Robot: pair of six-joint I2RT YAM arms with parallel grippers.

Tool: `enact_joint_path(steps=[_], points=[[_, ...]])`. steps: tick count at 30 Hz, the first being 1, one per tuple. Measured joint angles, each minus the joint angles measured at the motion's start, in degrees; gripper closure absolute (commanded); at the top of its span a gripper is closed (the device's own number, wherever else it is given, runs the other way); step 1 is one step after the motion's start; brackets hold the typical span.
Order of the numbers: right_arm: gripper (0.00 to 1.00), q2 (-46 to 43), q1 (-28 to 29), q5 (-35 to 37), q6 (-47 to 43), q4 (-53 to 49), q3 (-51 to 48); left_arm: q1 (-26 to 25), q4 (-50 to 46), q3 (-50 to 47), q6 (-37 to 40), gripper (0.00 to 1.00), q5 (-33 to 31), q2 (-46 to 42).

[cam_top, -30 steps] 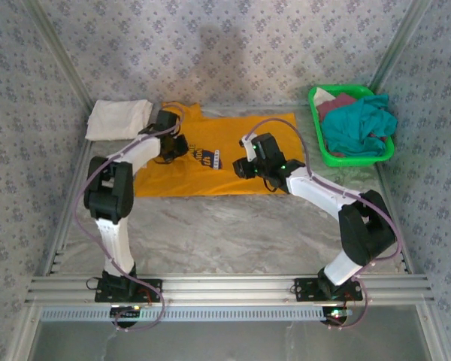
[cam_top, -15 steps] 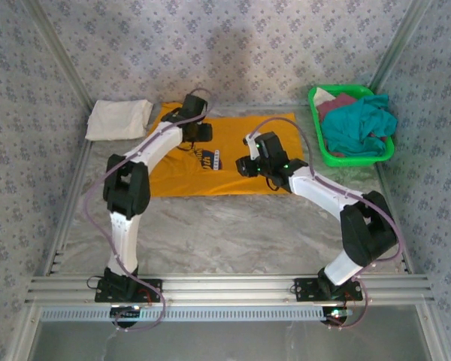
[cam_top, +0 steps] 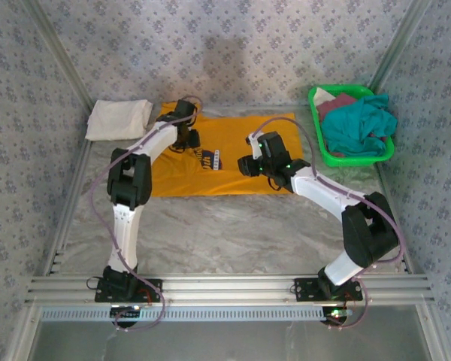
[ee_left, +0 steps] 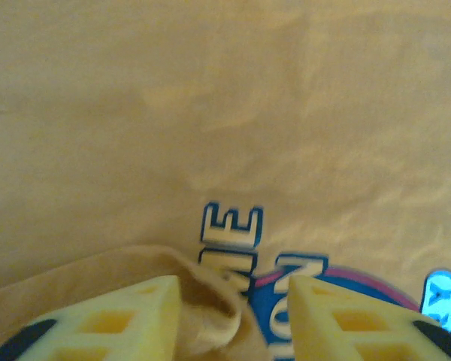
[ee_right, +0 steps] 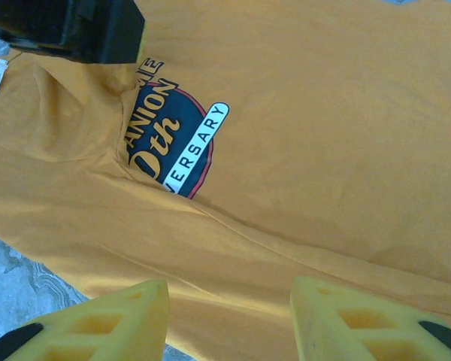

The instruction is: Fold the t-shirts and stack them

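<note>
Two tools, both spread: your left tool [ee_left: 233, 289] straddles a raised fold by the print [ee_right: 173, 143], your right tool [ee_right: 229, 293] hangs above the orange t-shirt [cam_top: 240, 143], flat at upper centre of the counter [cam_top: 233, 226].

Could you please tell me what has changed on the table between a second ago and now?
The left end effector moved from the left side of the mustard t-shirt rightward toward the chest print, apparently bringing a fold of cloth with it. Its jaws now stand apart beside that fold. The right end effector, the white t-shirt and the green basket stayed where they were.
</note>
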Motion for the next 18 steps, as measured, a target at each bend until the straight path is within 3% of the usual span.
enact_joint_path(steps=[8, 16, 18], points=[[0.52, 0.00, -1.20, 0.02, 0.02, 0.11, -1.42, -0.42, -4.98, 9.38, 1.46, 0.66, -1.70, 5.84], [0.52, 0.00, -1.49, 0.00, 0.02, 0.15, -1.64, -0.81, -8.04, 10.16, 1.88, 0.66, -4.52, 7.32], [0.52, 0.00, -1.51, 0.02, 0.02, 0.15, -1.64, -1.01, -8.55, 10.16, 1.88, 0.71, -4.96, 7.37]])
